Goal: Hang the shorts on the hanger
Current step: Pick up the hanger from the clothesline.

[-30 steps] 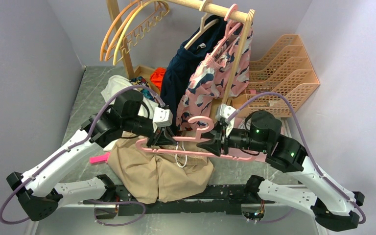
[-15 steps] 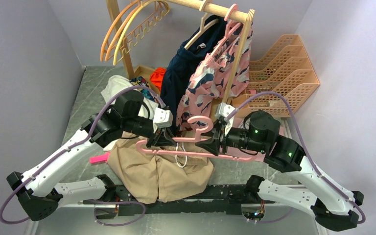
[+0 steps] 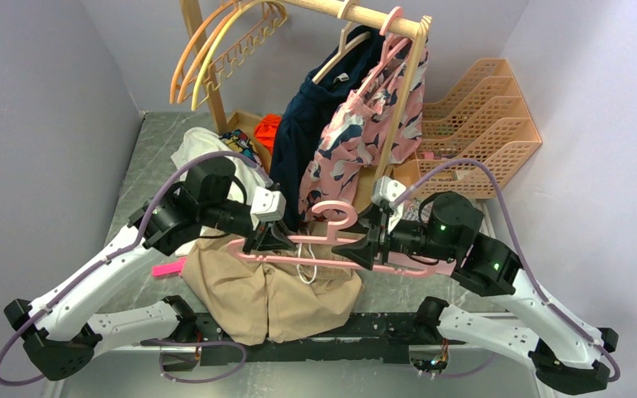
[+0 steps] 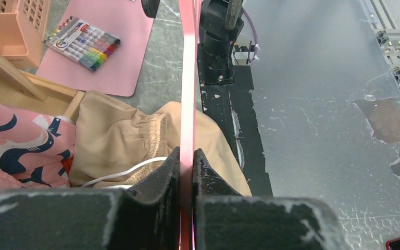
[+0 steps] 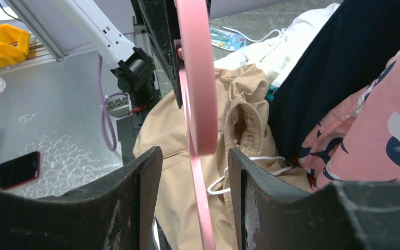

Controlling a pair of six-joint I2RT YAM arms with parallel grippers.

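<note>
A grey marbled table (image 3: 145,157) carried the scene. At its far side stood a wooden clothes rail (image 3: 365,13), from which a navy blue garment (image 3: 307,124) and a pink, navy and white patterned garment (image 3: 348,149) hung.

The large tan fabric shorts (image 3: 257,290) lay crumpled on the table near its front edge, between the two arms. Their gathered elastic waistband was turned toward the rail, and the legs spilled over the black strip at the arms' bases.

The wide pink plastic hanger (image 3: 332,262), with its curved hook and scalloped lower bar, was held high above the shorts' waistband. It ran crosswise with its hook pointing toward the rail, and no part of the shorts was threaded onto it.

The left pincer (image 4: 186,161) was clenched on the hanger's left arm, its black pads pressed flat against both faces of the plastic. The right pincer (image 5: 194,166) was released. Its jaws stood apart astride the hanger's right part, with a gap showing on either side.

The shorts' white drawstring (image 3: 305,272) looped out beneath the hanger's lower bar.
</note>
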